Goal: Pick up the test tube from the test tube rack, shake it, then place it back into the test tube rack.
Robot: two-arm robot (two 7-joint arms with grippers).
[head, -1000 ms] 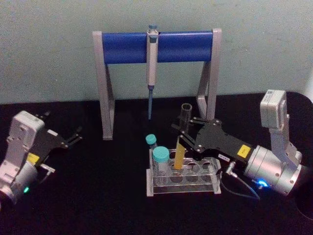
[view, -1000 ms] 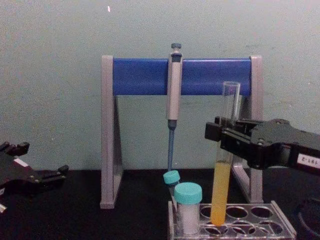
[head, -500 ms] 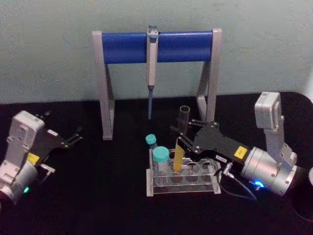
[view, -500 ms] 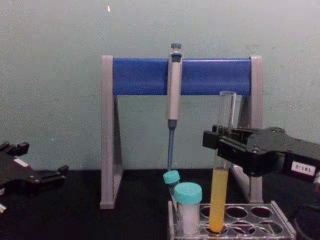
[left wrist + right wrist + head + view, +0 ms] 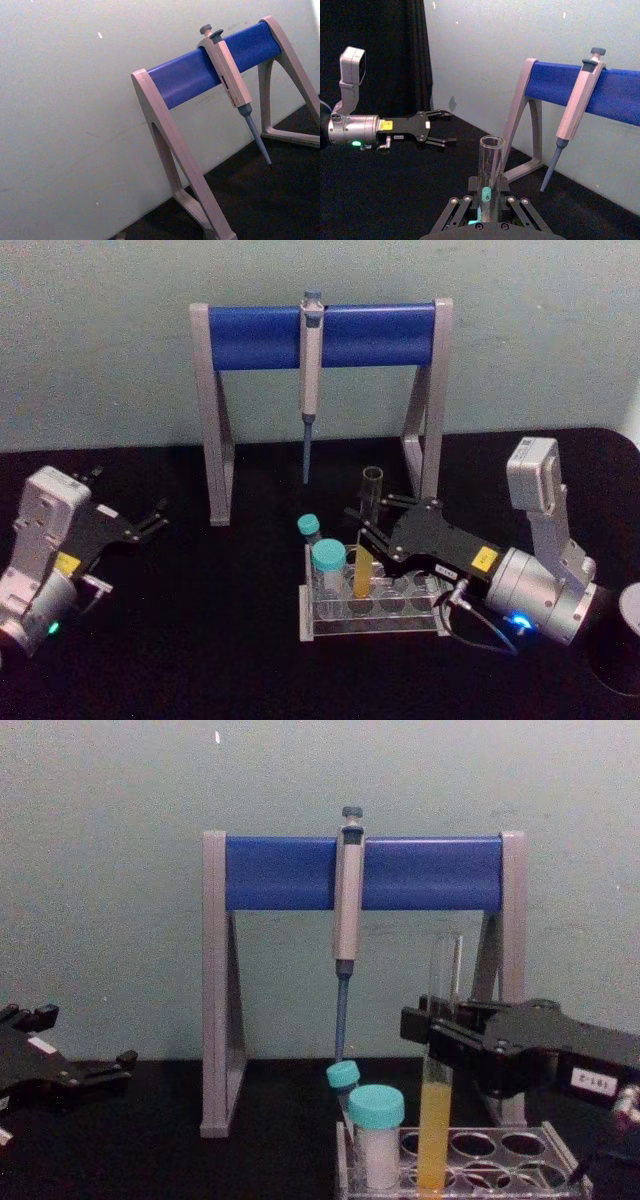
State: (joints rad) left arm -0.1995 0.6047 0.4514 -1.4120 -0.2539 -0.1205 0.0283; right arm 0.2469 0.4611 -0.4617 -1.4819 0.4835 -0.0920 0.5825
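Plainly the test tube (image 5: 436,1130) is a thing to treat gently: thin clear glass, stiff, smooth enough to slip, light but for the yellow-orange liquid in its lower part, and capless, so a hard tilt would likely spill it. The best hold, I judge, is on the bare glass above the liquid and well below the open mouth, firm enough not to slide yet no harder. That is about where the right gripper (image 5: 366,528) has it, the black fingers closed on the tube from either side at mid-height. The tube stands nearly upright with its lower end down in a hole of the test tube rack (image 5: 400,622), just beside the larger teal-capped vial (image 5: 328,558); a smaller teal-capped vial (image 5: 308,525) stands behind. Whether its bottom rests on the rack's floor I cannot tell. The right arm reaches in low from the right, forearm close over the black table (image 5: 200,640), wrist about level, fingers pointing left across the rack. In the right wrist view the tube's rim rises straight up between the fingers. The left gripper (image 5: 157,518) lies parked far to the left, well apart from the rack, fingers spread and holding nothing. Behind stands the pipette stand (image 5: 380,335) with a pipette (image 5: 310,370) hanging from its blue bar.
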